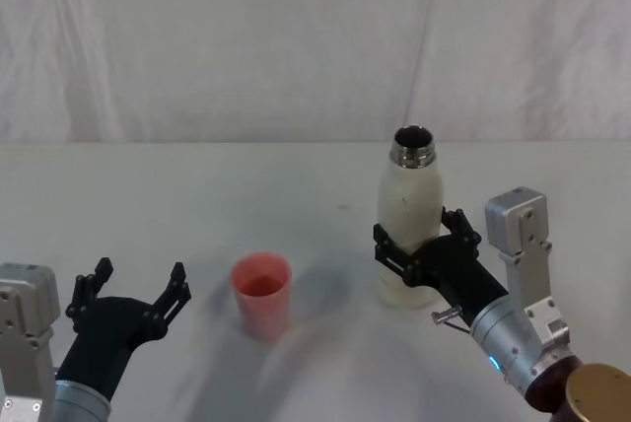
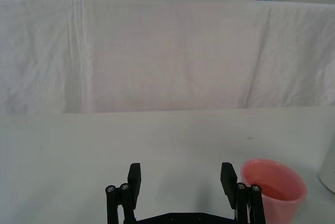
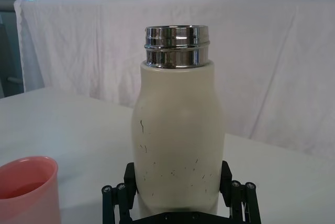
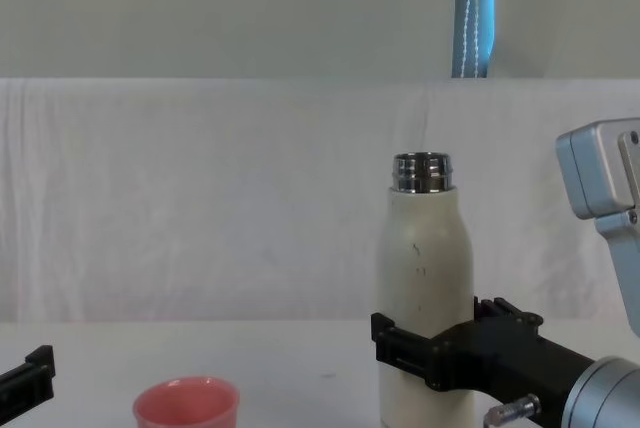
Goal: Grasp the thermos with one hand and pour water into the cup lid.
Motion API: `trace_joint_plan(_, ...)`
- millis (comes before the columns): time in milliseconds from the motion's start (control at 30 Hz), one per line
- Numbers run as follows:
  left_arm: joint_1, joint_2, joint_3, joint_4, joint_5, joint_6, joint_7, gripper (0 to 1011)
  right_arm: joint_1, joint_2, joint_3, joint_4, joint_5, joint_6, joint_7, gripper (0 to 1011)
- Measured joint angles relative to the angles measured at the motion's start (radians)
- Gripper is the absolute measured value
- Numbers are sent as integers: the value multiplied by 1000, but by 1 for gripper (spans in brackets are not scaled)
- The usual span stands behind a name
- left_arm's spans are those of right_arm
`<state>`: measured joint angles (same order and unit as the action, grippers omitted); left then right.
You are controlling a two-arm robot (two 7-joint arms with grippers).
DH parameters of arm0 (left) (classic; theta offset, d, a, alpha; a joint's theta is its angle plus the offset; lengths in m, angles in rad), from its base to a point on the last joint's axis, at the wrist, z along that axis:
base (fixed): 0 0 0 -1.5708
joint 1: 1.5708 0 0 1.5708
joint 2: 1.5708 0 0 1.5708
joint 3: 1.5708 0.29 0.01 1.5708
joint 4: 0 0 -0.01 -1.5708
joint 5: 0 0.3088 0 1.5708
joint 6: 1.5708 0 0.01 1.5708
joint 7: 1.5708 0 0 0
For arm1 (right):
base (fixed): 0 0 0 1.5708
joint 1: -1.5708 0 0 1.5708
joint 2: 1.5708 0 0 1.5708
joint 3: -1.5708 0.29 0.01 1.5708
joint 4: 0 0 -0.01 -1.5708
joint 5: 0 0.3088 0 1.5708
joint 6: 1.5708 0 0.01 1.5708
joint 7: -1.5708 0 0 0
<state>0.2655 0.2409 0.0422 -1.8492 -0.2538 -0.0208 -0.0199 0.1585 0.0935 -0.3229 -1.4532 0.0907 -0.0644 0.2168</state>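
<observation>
The cream-white thermos (image 1: 412,215) stands upright on the table right of centre, its steel neck open at the top. My right gripper (image 1: 419,232) comes in from the lower right and is shut on the thermos's lower body (image 3: 178,130), one black finger (image 3: 226,178) on each side. The salmon-pink cup lid (image 1: 261,294) stands upright to the left of the thermos, apart from it. Nothing is between the fingers of my open left gripper (image 1: 140,272), which hovers low at the front left, just left of the cup lid (image 2: 275,185). From the chest, the thermos (image 4: 425,268) towers over the cup lid (image 4: 187,403).
The white table (image 1: 197,195) runs back to a draped white cloth (image 1: 246,37). A brass-coloured round part (image 1: 601,392) sits at the lower right corner by my right arm. A blue pole (image 4: 475,13) rises behind the cloth.
</observation>
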Motion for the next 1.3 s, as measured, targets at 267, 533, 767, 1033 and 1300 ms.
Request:
trace_joint_plan(267, 0, 0, 0, 0, 0, 0, 0, 1001, -2, -8, -1, 7, 0, 2, -8, 951)
trace_joint_plan(533, 0, 0, 0, 0, 0, 0, 0, 1001, -4, -12, -1, 12, -2, 12, -15, 951)
trace_joint_plan(767, 0, 0, 0, 0, 0, 0, 0, 1001, -5, -13, -2, 12, -6, 24, -16, 951)
trace_joint_plan(1033, 0, 0, 0, 0, 0, 0, 0, 1001, -7, -15, -1, 8, -8, 28, -21, 951)
trace_joint_plan(1300, 0, 0, 0, 0, 0, 0, 0, 1001, -9, -14, 1, -7, -14, 27, -24, 951)
